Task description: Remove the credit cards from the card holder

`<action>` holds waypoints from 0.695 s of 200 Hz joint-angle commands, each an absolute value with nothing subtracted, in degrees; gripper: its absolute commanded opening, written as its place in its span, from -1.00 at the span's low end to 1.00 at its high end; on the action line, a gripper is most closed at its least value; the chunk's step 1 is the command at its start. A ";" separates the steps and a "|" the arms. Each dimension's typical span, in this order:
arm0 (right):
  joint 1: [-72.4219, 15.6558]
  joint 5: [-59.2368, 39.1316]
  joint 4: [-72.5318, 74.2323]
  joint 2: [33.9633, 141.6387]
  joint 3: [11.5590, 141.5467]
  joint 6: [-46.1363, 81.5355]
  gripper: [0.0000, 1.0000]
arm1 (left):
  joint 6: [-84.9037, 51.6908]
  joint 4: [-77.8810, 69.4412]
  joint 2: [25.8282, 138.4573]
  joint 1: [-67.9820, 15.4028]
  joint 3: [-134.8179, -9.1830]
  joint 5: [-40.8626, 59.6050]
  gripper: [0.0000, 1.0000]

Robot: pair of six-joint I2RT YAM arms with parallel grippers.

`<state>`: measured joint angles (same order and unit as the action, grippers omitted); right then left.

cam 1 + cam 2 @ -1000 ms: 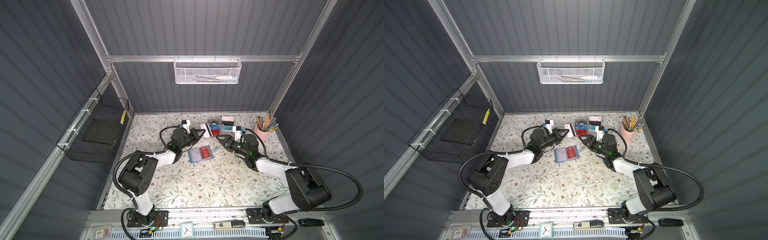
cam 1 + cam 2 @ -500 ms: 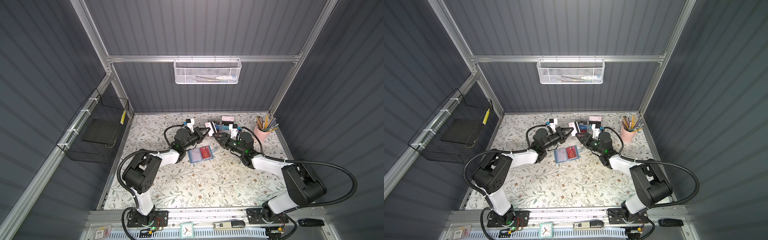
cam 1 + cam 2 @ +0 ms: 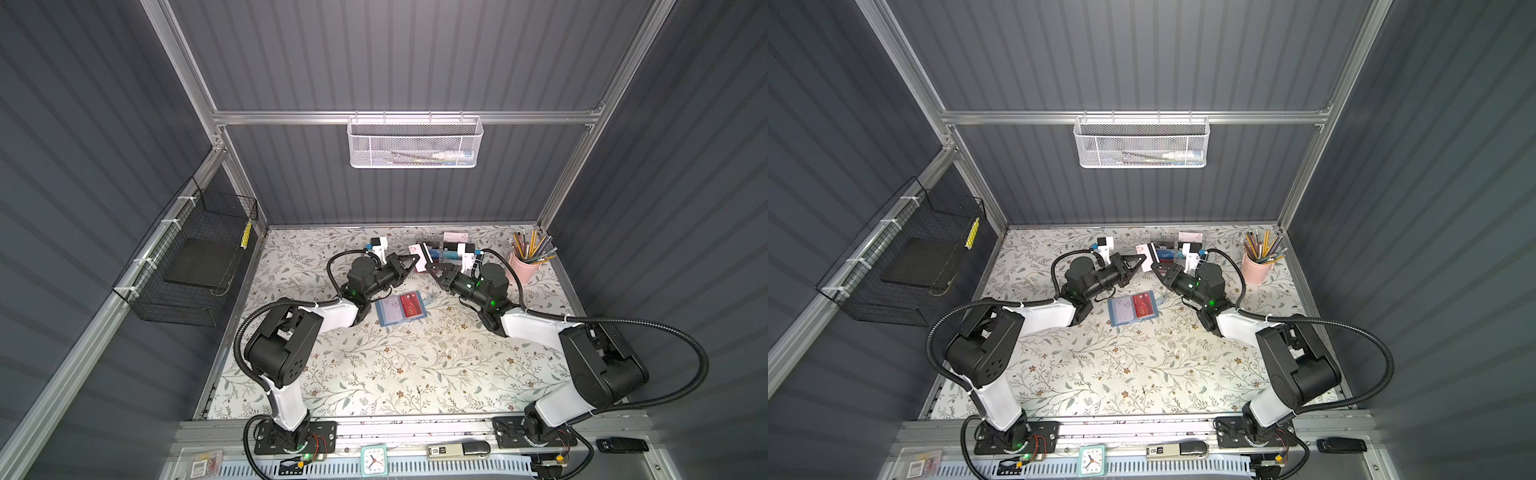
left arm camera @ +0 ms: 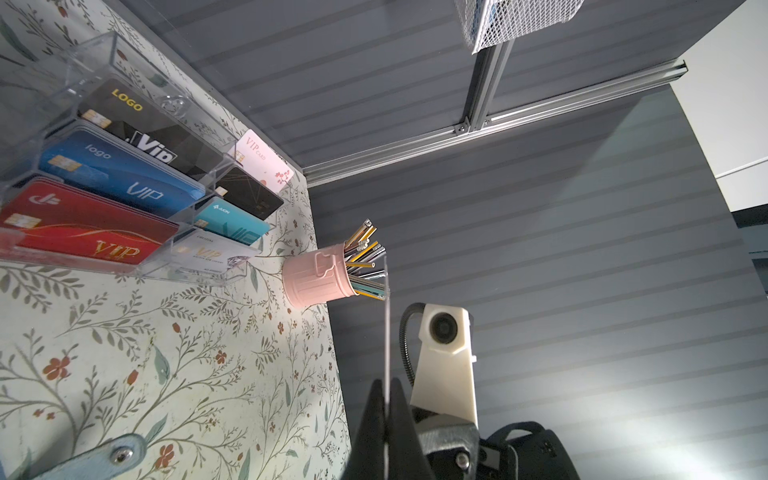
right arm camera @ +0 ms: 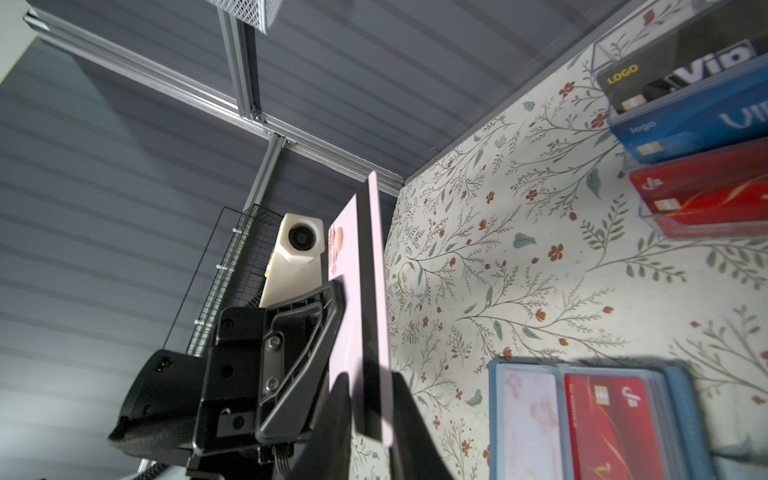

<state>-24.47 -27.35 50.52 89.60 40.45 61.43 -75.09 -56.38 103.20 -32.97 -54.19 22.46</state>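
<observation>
- The left gripper (image 4: 386, 386) is clamped on an upright pink card (image 5: 345, 257) with a dark stripe, at far middle.
- The right gripper (image 5: 370, 386) has jaws close on either side of that card; it does not grip it yet.
- The card holder (image 5: 681, 415) lies open just nearer, a red card (image 5: 606, 424) in its right sleeve.

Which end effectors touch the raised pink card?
Touching: the left only. Left wrist view shows the pink card edge-on, pinched by the left end effector; right wrist view shows the right end effector still closing around it.
</observation>
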 commanded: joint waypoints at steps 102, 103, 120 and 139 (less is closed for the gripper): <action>-26.05 -17.28 20.97 78.19 45.84 36.88 -1.00 | -65.23 -31.67 96.14 -32.89 -55.61 20.18 0.53; -26.07 -16.99 20.42 78.08 45.99 36.50 -1.00 | -65.09 -30.95 95.97 -32.88 -55.71 20.07 0.55; -27.54 -11.98 12.55 76.43 47.48 29.40 -1.00 | -61.34 -21.48 92.76 -32.52 -57.57 17.34 0.78; -30.25 -4.95 6.92 75.58 48.36 22.11 -1.00 | -57.21 -10.64 90.72 -32.44 -62.01 15.47 0.99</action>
<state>-27.24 -15.11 19.18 77.14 46.19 35.53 -64.71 -27.09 94.70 -32.91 -55.92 18.90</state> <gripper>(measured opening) 0.050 0.965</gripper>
